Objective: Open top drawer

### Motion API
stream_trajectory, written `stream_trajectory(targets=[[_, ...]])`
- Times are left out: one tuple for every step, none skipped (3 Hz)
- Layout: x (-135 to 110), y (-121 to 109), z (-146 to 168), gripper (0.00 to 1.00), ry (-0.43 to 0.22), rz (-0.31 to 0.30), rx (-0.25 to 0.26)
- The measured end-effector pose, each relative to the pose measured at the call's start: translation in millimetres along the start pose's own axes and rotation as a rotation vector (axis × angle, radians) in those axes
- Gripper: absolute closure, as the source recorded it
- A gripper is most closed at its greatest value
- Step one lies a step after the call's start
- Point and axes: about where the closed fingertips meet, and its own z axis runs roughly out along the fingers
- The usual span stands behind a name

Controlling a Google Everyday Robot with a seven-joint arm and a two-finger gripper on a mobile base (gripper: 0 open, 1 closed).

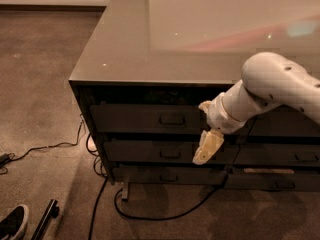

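Note:
The top drawer (pixel 135 118) is a wide dark front just under the tabletop, with a small loop pull (pixel 171 119) at its centre. It sits flush with the fronts below and looks closed. My gripper (pixel 206 147) is cream-coloured on a white arm (pixel 272 86) that reaches in from the right. It hangs in front of the cabinet, right of and below the pull, level with the second drawer (pixel 150 152). It is not touching the pull.
A third drawer (pixel 165 175) lies lowest in this stack, and another stack of drawers (pixel 280 155) stands to the right. The glossy tabletop (pixel 150 39) overhangs them. Black cables (pixel 150 215) trail on the concrete floor. A shoe (pixel 12 223) and a dark bar (pixel 45 219) lie at bottom left.

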Motion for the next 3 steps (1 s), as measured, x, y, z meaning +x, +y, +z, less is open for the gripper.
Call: stream_trajectory(targets=[[1,-2,13,0.00,0.018,0.017,0.060],[-8,-11,27,0.00,0.019,0.007,0.104],[-12,-21,49,0.00,0.029,0.000,0.114]])
